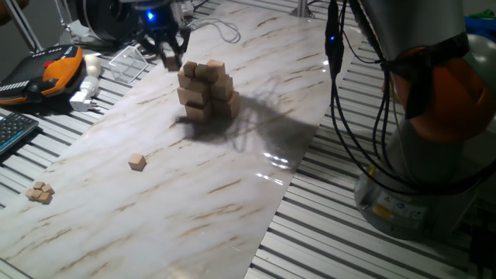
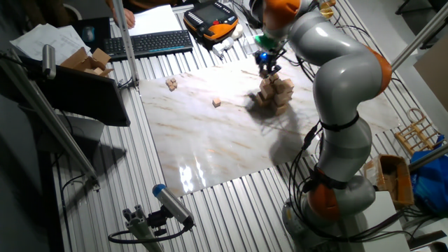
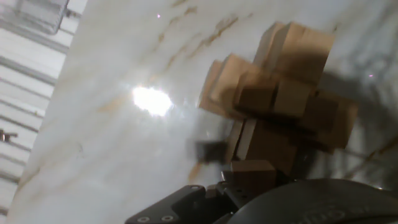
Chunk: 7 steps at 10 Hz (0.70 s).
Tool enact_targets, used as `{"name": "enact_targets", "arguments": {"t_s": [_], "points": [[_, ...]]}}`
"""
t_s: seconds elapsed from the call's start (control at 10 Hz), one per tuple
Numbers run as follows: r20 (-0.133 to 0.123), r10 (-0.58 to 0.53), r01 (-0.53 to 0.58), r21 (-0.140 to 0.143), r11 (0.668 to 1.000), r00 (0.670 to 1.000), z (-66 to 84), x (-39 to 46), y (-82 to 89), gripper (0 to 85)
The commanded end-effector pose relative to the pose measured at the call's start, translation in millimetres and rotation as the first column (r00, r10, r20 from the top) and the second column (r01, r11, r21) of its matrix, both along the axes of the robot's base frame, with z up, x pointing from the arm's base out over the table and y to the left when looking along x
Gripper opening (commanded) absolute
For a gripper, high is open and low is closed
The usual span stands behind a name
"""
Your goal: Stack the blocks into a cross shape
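Note:
The cross shape (image 1: 206, 89) is a chunky stack of light-tan wooden cubes on the marble board; it also shows as the cross shape (image 2: 274, 92) and fills the upper right of the hand view as the cross shape (image 3: 280, 102). My gripper (image 1: 168, 56) hangs just behind and left of its top, shut on a small block (image 1: 170, 63). That block (image 3: 250, 175) shows at the bottom of the hand view, close to the stack's side. One loose block (image 1: 137, 161) lies on the board, and a little cluster of blocks (image 1: 39, 191) sits near its left end.
The marble board (image 1: 232, 194) lies on a slatted metal table. A keyboard (image 1: 14, 132), an orange-black pendant (image 1: 54, 68) and a clear plastic tray (image 1: 128, 62) sit off its left end. The arm's base (image 1: 422, 178) and cables (image 1: 341, 93) stand at the right.

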<state>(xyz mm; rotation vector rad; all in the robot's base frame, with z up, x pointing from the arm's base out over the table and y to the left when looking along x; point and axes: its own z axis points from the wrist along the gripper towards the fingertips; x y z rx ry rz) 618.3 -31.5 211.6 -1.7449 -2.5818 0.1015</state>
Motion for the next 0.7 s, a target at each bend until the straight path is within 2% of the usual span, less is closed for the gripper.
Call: {"name": "enact_targets", "arguments": {"t_s": [0.0, 0.1, 0.3, 0.4, 0.5, 0.6], "points": [[0.004, -0.016, 0.016, -0.005, 1.000, 1.000, 1.5, -1.1, -20.6, 0.0], [-0.007, -0.024, 0.024, -0.002, 1.000, 1.000, 1.8, -1.9, -23.2, 0.0], [-0.009, -0.027, 0.027, -0.010, 1.000, 1.000, 1.0, -1.9, -24.5, 0.0], [-0.010, -0.015, 0.015, -0.008, 1.000, 1.000, 1.0, -1.9, -24.5, 0.0], [-0.011, -0.009, 0.009, 0.009, 1.000, 1.000, 1.0, -1.9, -24.5, 0.0], [-0.007, -0.024, 0.024, 0.007, 1.000, 1.000, 1.0, -1.9, -24.5, 0.0]]}}
